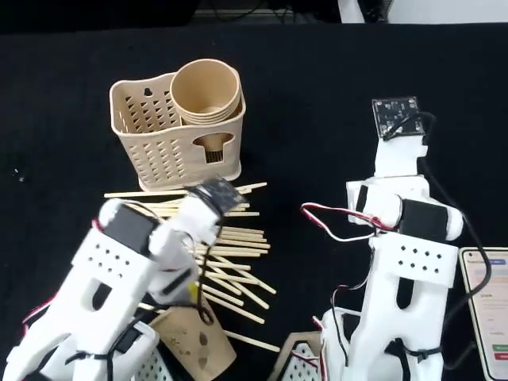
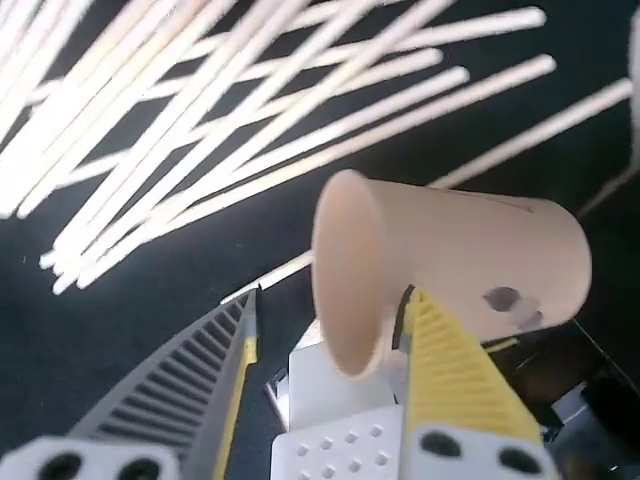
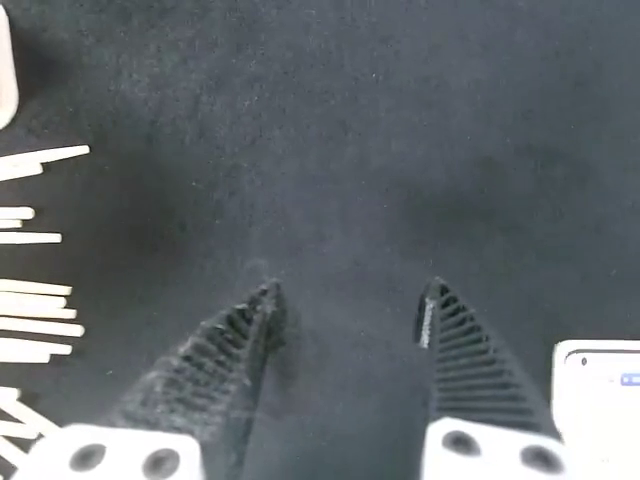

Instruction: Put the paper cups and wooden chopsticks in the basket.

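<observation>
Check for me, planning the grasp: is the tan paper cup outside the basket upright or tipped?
Tipped: the tan paper cup lies on its side, its open mouth facing sideways.

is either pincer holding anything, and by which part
Nothing is gripped. The left pincer is open around the rim of the tipped paper cup, not closed on it. The right pincer is open and empty.
</observation>
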